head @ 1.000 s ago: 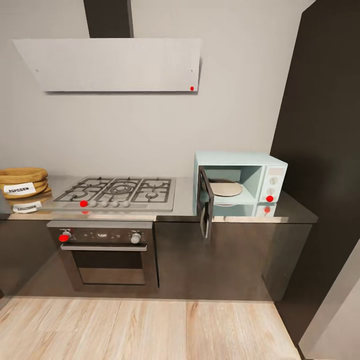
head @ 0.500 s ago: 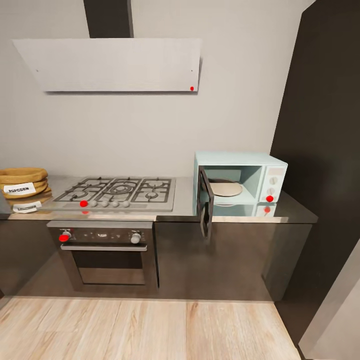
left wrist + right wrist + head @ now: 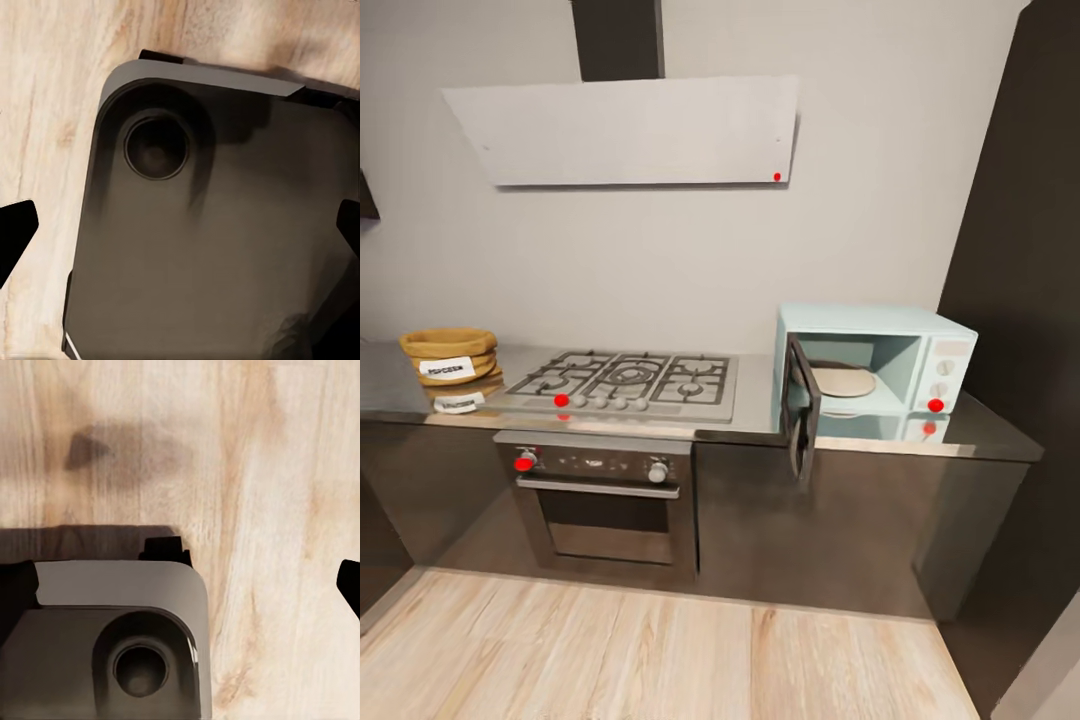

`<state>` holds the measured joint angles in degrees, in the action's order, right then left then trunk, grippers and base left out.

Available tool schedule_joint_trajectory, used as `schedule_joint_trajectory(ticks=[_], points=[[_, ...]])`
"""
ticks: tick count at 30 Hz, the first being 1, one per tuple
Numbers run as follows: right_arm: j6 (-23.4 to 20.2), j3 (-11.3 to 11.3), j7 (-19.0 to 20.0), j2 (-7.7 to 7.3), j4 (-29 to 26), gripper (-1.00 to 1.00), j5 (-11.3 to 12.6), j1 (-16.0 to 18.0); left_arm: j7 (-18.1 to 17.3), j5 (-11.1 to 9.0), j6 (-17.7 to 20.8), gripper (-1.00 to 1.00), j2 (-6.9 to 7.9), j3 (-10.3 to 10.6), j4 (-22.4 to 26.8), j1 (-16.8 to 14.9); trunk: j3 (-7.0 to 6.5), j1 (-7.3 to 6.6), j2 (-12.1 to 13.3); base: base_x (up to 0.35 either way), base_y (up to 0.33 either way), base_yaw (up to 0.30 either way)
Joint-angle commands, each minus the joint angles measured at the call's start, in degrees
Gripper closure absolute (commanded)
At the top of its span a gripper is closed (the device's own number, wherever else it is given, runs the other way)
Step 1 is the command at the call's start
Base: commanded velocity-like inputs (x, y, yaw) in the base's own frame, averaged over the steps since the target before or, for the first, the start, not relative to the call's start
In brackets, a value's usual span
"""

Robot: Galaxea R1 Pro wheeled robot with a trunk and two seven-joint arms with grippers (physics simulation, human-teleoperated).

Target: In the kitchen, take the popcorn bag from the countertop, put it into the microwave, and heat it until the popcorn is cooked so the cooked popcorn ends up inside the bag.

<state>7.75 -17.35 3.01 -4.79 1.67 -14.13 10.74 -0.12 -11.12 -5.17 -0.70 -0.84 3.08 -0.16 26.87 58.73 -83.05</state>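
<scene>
The popcorn bag (image 3: 450, 357), a squat tan sack with a white label, sits at the far left of the grey countertop (image 3: 395, 395). The mint-blue microwave (image 3: 920, 345) stands at the right end, its dark door (image 3: 801, 408) swung open and a round turntable plate (image 3: 842, 379) showing inside. Popcorn inside the sack's mouth cannot be made out. My left gripper (image 3: 180, 232) hangs open over my own dark base (image 3: 225, 247). Nothing sits between the spread fingers of my right gripper (image 3: 180, 585), which is open above the wooden floor (image 3: 262, 472).
A steel gas hob (image 3: 630, 383) lies between the bag and the microwave, with a built-in oven (image 3: 605, 500) below and a flat hood (image 3: 630, 130) above. A tall dark cabinet (image 3: 1025, 250) closes the right side. Wooden floor (image 3: 610, 650) lies before the counter.
The whole head picture has shifted right a little, so the camera has moved; the bag now shows fully. Nothing on the counter has moved.
</scene>
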Motion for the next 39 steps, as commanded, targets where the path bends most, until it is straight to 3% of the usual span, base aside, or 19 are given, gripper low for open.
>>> schedule_joint_trajectory(ticks=[1, 8, 12, 18, 20, 23, 25, 34, 39], points=[[0.34, -0.49, 0.13, 0.09, 0.21, -1.0, -0.45, 0.07, 0.01, -0.34, -0.17, -1.0, -0.01, -0.09, 0.0, -0.01, 0.05, 0.0, -0.03, 0.0, 0.0, 0.269], [0.19, -0.41, 0.16, 0.32, 0.26, -1.0, -0.5, -0.15, 0.03, -0.4, -0.22, -1.0, 0.0, -0.2, -0.01, -0.01, 0.03, 0.0, -0.03, 0.0, 0.0, 0.269], [0.01, -0.35, 0.13, 1.95, 0.26, -1.0, -0.54, -1.13, 0.03, -0.4, -0.27, -1.0, 0.0, -0.21, 0.0, -0.01, -0.06, 0.0, -0.03, 0.0, 0.0, 0.269], [0.01, -0.34, -0.35, 2.4, 0.26, -1.0, -0.51, -1.42, 0.1, -0.51, -0.26, -1.0, 0.03, -0.28, -0.02, -0.01, -0.21, 0.0, -0.03, 0.0, 0.0, 0.269], [-0.01, -0.37, -0.36, 2.35, 0.26, -1.0, -0.43, -1.42, 0.17, -1.6, -0.21, -1.0, 0.22, -0.29, -0.1, -0.01, -0.26, 0.0, -0.03, 0.0, 0.0, 0.269], [-0.05, -0.38, -0.37, 2.32, 0.26, -1.0, -0.37, -1.43, 0.17, -5.7, -0.19, -1.0, 0.22, -0.17, -0.17, -0.01, -0.34, 0.0, -0.03, 0.0, 0.0, 0.269], [-0.02, -0.33, -0.32, 2.27, 0.26, -1.0, -0.44, -1.43, 0.14, -6.92, -0.16, -1.0, 0.18, -0.12, -0.22, -0.01, -0.39, 0.0, -0.03, 0.0, 0.0, 0.24], [0.07, -0.23, -0.65, 2.24, 0.26, -1.0, -0.55, -1.43, 0.17, -7.04, -0.24, -1.0, 0.19, 0.31, -0.21, -0.01, -0.65, 0.0, -0.03, 0.0, 0.0, 0.238], [0.13, -0.31, -3.62, 2.17, 0.26, -1.0, -0.48, -1.43, 0.21, -7.27, -0.28, -1.0, 0.14, 0.03, -0.18, -0.01, -0.79, 0.0, -0.03, 0.0, 0.0, 0.261]])
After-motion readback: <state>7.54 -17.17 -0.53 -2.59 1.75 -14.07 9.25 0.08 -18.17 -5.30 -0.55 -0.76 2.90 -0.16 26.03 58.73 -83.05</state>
